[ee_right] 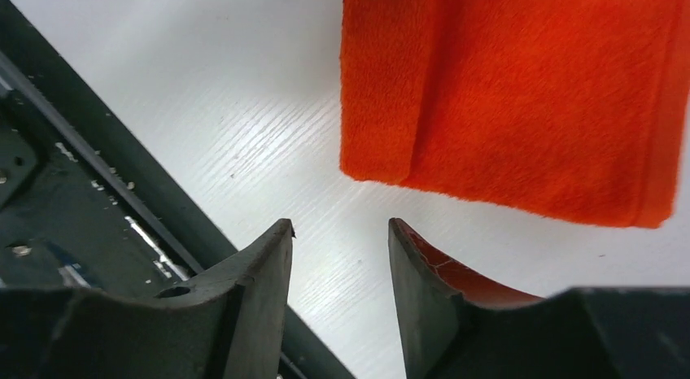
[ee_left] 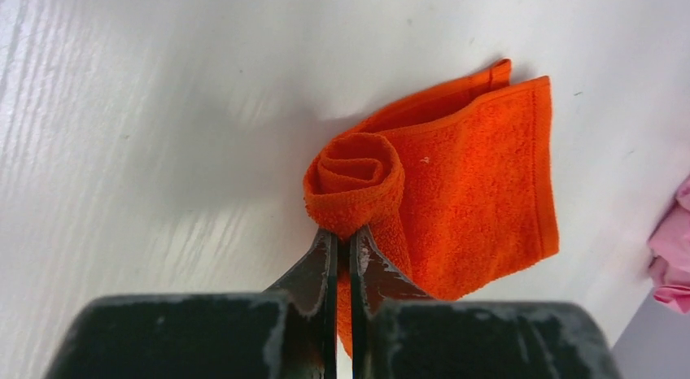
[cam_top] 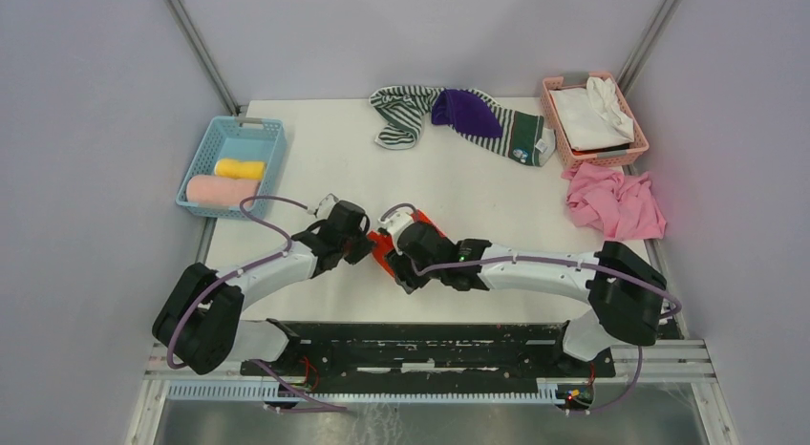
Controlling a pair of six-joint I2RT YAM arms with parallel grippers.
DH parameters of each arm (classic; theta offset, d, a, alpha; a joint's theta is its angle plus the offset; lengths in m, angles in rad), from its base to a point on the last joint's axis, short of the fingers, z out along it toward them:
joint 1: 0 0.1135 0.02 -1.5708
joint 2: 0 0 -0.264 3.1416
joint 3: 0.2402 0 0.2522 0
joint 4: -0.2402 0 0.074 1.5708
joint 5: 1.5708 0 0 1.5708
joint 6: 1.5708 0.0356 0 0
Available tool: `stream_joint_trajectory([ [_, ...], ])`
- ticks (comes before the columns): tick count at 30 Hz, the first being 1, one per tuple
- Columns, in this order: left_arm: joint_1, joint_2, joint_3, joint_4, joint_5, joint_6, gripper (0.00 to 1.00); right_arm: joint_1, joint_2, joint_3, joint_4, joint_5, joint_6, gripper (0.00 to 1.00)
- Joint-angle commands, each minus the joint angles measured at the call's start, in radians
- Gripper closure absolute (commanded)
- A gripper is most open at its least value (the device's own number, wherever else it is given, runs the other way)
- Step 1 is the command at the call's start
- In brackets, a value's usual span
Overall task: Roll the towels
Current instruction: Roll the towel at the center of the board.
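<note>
An orange-red towel (ee_left: pixel 480 176) lies on the white table, one end curled into a small roll. My left gripper (ee_left: pixel 343 234) is shut on that rolled end. In the top view the orange-red towel (cam_top: pixel 380 251) is mostly hidden between my left gripper (cam_top: pixel 366 246) and right gripper (cam_top: pixel 399 271). My right gripper (ee_right: pixel 340 228) is open just short of the orange-red towel's flat part (ee_right: pixel 529 94), with nothing between its fingers. At the back lie a green-and-white striped towel and a purple towel. A pink towel (cam_top: pixel 616 203) lies crumpled at the right.
A blue basket (cam_top: pixel 205 154) at the left holds a yellow roll (cam_top: pixel 239 168) and a pink roll (cam_top: pixel 220 190). A pink basket (cam_top: pixel 552 106) at the back right holds white cloth. The black frame rail (ee_right: pixel 98 167) runs along the table's near edge, close to my right gripper.
</note>
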Motion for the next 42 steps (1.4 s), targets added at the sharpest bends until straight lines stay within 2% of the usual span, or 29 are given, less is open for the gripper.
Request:
stream_joint_trajectory([
  [1,-0.011,0.003,0.03,-0.063,-0.051,0.011,0.97,0.072,0.021,0.045,0.069,0.256,-0.179,0.45],
  [6,-0.015,0.005,0.037,-0.075,-0.055,0.002,0.97,0.121,0.149,0.114,0.106,0.28,-0.282,0.44],
  [15,-0.019,0.005,0.026,-0.075,-0.049,-0.022,0.97,0.159,0.315,0.14,0.109,0.338,-0.302,0.46],
  [18,-0.019,-0.008,0.018,-0.07,-0.045,-0.029,0.97,0.16,0.34,0.132,0.083,0.356,-0.277,0.58],
  [21,-0.019,-0.031,0.011,-0.076,-0.046,-0.032,0.94,0.152,0.317,0.091,0.099,0.315,-0.248,0.79],
  [23,-0.018,-0.06,0.003,-0.088,-0.052,-0.037,0.9,0.129,0.286,0.06,0.119,0.233,-0.218,0.93],
  [24,-0.016,-0.08,-0.003,-0.095,-0.055,-0.04,0.85,0.108,0.268,0.034,0.143,0.175,-0.198,0.98],
  [25,-0.015,-0.1,-0.009,-0.102,-0.06,-0.043,0.79,0.085,0.249,0.014,0.163,0.109,-0.178,1.0],
  [29,0.007,-0.206,-0.038,-0.129,-0.058,-0.05,0.6,-0.055,0.202,-0.069,0.29,-0.227,-0.067,1.0],
  [33,0.032,-0.299,-0.08,-0.132,-0.022,-0.055,0.41,-0.202,0.23,-0.161,0.514,-0.579,0.139,1.0],
  [38,0.057,-0.383,-0.154,-0.042,0.066,-0.05,0.29,-0.341,0.36,-0.232,0.847,-0.818,0.437,0.99],
  [42,0.084,-0.386,-0.204,0.081,0.14,-0.043,0.23,-0.415,0.49,-0.255,1.133,-0.944,0.689,0.99],
])
